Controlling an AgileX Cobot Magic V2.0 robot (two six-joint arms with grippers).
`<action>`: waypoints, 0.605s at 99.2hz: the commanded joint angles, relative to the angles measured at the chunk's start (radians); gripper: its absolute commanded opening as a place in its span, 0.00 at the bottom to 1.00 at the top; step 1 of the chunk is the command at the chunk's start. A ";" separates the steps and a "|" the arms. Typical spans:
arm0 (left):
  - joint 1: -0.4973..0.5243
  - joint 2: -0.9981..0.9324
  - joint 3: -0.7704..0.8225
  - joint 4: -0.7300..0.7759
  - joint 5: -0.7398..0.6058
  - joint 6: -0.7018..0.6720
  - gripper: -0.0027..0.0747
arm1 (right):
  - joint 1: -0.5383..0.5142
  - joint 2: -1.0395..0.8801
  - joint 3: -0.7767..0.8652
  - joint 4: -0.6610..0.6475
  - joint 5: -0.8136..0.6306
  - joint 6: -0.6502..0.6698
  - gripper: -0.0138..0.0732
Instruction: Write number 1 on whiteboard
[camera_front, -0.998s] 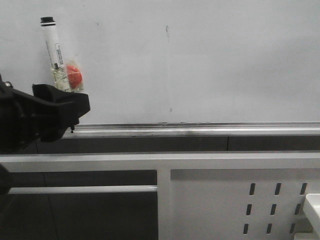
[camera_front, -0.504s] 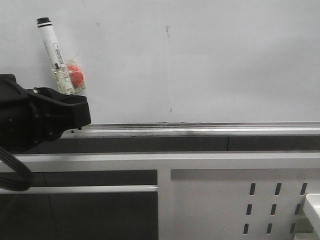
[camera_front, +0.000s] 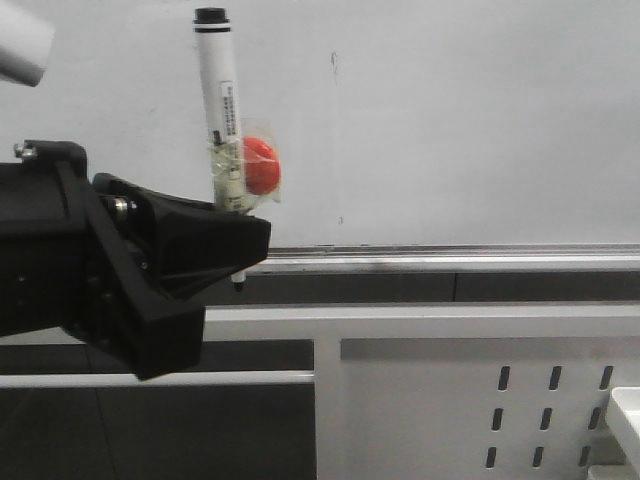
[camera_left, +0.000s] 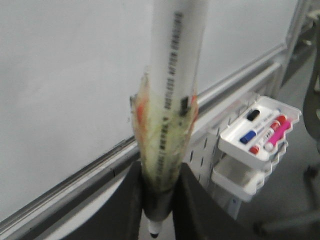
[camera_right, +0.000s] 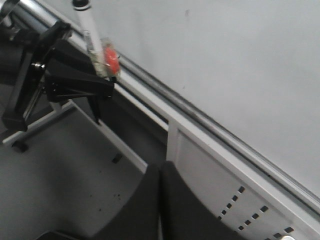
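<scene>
My left gripper (camera_front: 243, 238) is shut on a white marker (camera_front: 218, 105) and holds it nearly upright in front of the whiteboard (camera_front: 450, 130), black end cap up and the small tip (camera_front: 239, 285) down below the silver rail (camera_front: 450, 258). A red blob (camera_front: 261, 165) is taped to the marker. In the left wrist view the marker (camera_left: 172, 75) sits between the black fingers (camera_left: 131, 200) of the left gripper (camera_left: 159, 175). No long dark stroke shows on the board, only tiny specks. My right gripper (camera_right: 160, 172) is shut and empty, away from the whiteboard (camera_right: 240, 65).
A white perforated metal frame (camera_front: 450, 400) runs below the rail. A white tray (camera_left: 257, 135) with several coloured markers hangs on it. A white tray edge (camera_front: 625, 410) shows at the far right. A white object (camera_front: 20, 45) is at the upper left.
My left gripper has moved right and closer to the camera with the marker. The marker now stands higher and more upright.
</scene>
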 joint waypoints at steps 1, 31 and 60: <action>-0.010 -0.125 -0.065 0.080 0.182 0.057 0.01 | 0.049 0.057 -0.070 0.000 -0.042 -0.022 0.12; -0.123 -0.340 -0.294 0.406 1.017 0.070 0.01 | 0.153 0.221 -0.126 0.000 -0.115 -0.047 0.68; -0.187 -0.346 -0.341 0.449 1.036 0.068 0.01 | 0.303 0.325 -0.179 -0.017 -0.263 -0.110 0.63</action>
